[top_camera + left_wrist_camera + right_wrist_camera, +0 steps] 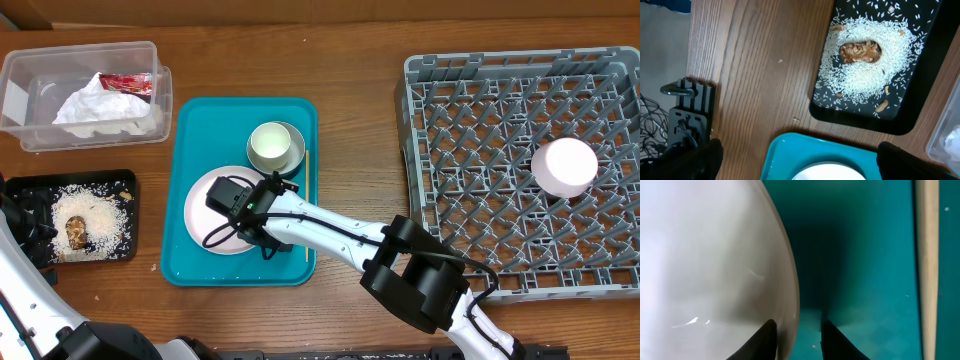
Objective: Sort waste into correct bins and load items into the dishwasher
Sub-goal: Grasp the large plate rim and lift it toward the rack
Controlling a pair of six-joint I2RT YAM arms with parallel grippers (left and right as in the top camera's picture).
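Wood-grain tabletop is topped by a glossy teal plastic tray (195, 130). On it, the rim of a smooth large round pale plate (715, 255) is straddled by the right gripper (797, 341), jaws narrowly apart, nothing clamped. A thin wooden stick (926, 255) lies beside it. The left gripper (800, 165) is spread wide.

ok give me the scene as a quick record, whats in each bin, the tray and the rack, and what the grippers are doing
clear tub: crumpled napkin and red wrapper inside
black tray: rice scraps with a brown lump
teal tray: large plate, bowl, wooden stick
dish rack: small plate, towards its right side
right gripper: fingers either side of the large plate's rim; firm grip not clear
left gripper: open, empty, over the black tray's edge
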